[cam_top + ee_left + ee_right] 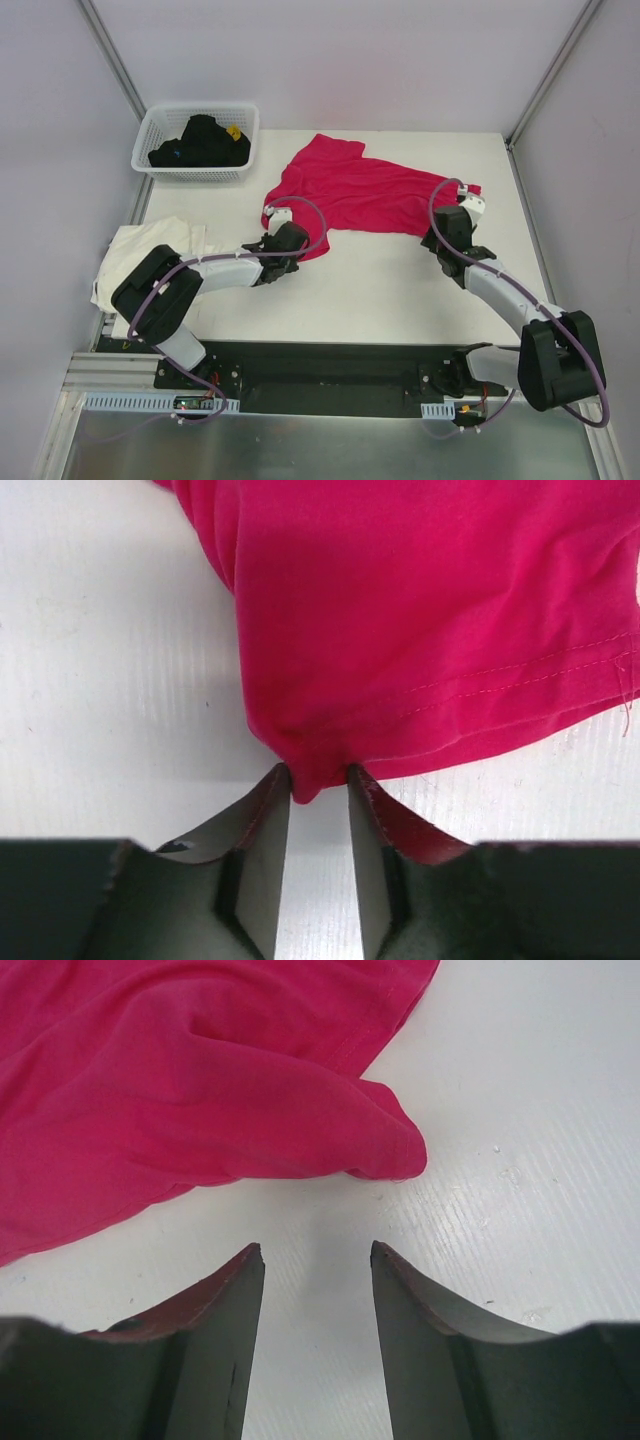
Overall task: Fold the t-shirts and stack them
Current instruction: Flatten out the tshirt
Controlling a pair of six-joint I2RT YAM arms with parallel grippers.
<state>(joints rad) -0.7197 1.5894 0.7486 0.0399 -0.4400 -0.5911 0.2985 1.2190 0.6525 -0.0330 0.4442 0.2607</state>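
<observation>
Shirt (pixel 430 630) corner between left claw (pixel 319 773) tips

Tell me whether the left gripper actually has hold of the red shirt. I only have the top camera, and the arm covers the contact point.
Observer: Not yet. The left wrist view shows the left gripper closing on a bunched corner of the magenta t-shirt between its fingertips.
Operator: And the right one?
Observer: The right gripper is open. The shirt's rounded fold lies just ahead of its fingertips, untouched, with bare table in the gap.
</observation>
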